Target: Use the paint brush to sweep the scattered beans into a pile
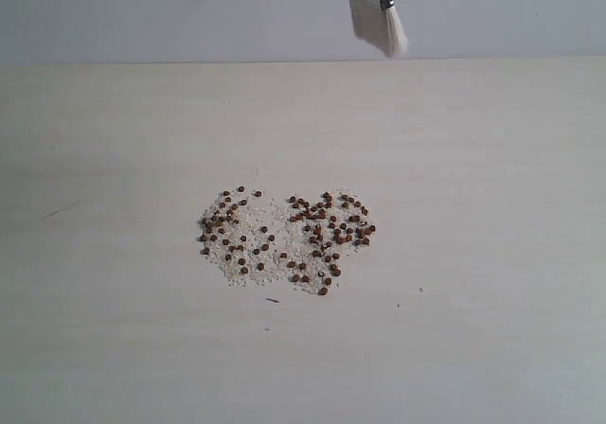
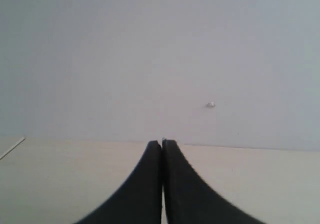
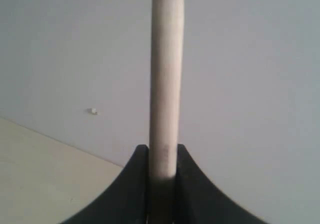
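Upper right: paint brush (image 1: 379, 12) aloft, pinched by right gripper (image 3: 162, 151) | left gripper (image 2: 162, 143) jaws pressed together (empty) | centre: beans (image 1: 284, 239) loosely gathered, not yet heaped

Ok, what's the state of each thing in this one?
paint brush: gripped by its handle, in the air, bristles down, clear of the beans.
beans: spread in a flat two-lobed patch, not piled.
left gripper: shut, empty.
right gripper: shut on the paint brush.
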You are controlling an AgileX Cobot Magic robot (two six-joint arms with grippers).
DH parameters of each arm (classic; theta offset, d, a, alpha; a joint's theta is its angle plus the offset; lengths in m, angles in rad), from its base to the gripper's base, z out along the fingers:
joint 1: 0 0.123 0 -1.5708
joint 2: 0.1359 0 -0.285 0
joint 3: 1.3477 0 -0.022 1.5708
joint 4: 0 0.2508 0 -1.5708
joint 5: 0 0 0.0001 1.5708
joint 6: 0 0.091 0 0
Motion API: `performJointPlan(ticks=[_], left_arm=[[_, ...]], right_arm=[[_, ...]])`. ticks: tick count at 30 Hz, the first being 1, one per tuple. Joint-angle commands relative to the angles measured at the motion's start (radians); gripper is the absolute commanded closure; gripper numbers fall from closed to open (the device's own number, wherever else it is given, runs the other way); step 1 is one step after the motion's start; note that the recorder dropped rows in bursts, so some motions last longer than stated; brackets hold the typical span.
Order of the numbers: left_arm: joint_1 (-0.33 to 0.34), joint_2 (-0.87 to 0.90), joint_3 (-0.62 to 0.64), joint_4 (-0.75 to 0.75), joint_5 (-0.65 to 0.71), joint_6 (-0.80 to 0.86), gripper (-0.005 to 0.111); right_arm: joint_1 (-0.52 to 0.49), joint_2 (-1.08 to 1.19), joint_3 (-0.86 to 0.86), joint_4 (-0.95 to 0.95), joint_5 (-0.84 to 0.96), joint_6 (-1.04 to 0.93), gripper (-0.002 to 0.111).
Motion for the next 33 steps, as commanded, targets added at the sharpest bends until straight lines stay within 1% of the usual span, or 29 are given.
performJointPlan(ticks=[1,4,7,10,12,14,17,20,21,22,23,24,25,28,29,30,31,33], left_arm=[[0.001,-0.003,0.003,-0.030,0.050,0.033,0.107],[0.001,-0.003,0.003,-0.028,0.075,0.036,0.107],[0.001,-0.003,0.003,-0.028,0.122,0.036,0.107],[0.001,-0.003,0.003,-0.028,0.145,0.036,0.107],[0.001,-0.003,0.003,-0.028,0.152,0.036,0.107],[0.001,-0.003,0.003,-0.028,0.155,0.036,0.107],[0.001,-0.003,0.003,-0.011,0.155,0.051,0.107],[0.001,-0.003,0.003,0.037,0.165,0.135,0.107],[0.001,-0.003,0.003,0.064,0.185,0.216,0.107],[0.001,-0.003,0.003,0.064,0.203,0.253,0.107],[0.001,-0.003,0.003,0.064,0.247,0.273,0.107],[0.001,-0.003,0.003,0.064,0.270,0.273,0.107],[0.001,-0.003,0.003,0.064,0.302,0.273,0.107],[0.001,-0.003,0.003,0.064,0.315,0.261,0.107],[0.001,-0.003,0.003,0.064,0.315,0.261,0.107],[0.001,-0.003,0.003,0.063,0.315,0.262,0.107],[0.001,-0.003,0.003,0.059,0.315,0.262,0.107],[0.001,-0.003,0.003,0.059,0.315,0.262,0.107]], right_arm=[[0.001,-0.051,0.005,-0.013,0.030,-0.009,0.108],[0.001,-0.088,0.031,-0.013,0.068,0.006,0.108],[0.001,-0.132,0.072,-0.019,0.096,0.080,0.108],[0.001,-0.186,0.144,-0.176,0.146,0.260,0.108],[0.001,-0.221,0.198,-0.331,0.165,0.433,0.108],[0.001,-0.257,0.266,-0.521,0.160,0.658,0.108],[0.001,-0.301,0.385,-0.790,0.090,0.996,0.108],[0.001,-0.335,0.499,-0.993,0.006,1.286,0.108],[0.001,-0.341,0.569,-1.099,-0.064,1.463,0.108],[0.001,-0.341,0.605,-1.137,-0.104,1.555,0.108],[0.001,-0.332,0.662,-1.202,-0.168,1.699,0.108],[0.001,-0.320,0.688,-1.240,-0.199,1.770,0.108],[0.001,-0.290,0.727,-1.291,-0.242,1.895,0.108],[0.001,-0.224,0.742,-1.338,-0.286,2.061,0.108],[0.001,-0.173,0.742,-1.373,-0.328,2.172,0.108],[0.001,-0.131,0.740,-1.405,-0.354,2.240,0.108],[0.001,-0.066,0.740,-1.458,-0.425,2.367,0.108],[0.004,0.047,0.736,-1.484,-0.511,2.461,0.108]])
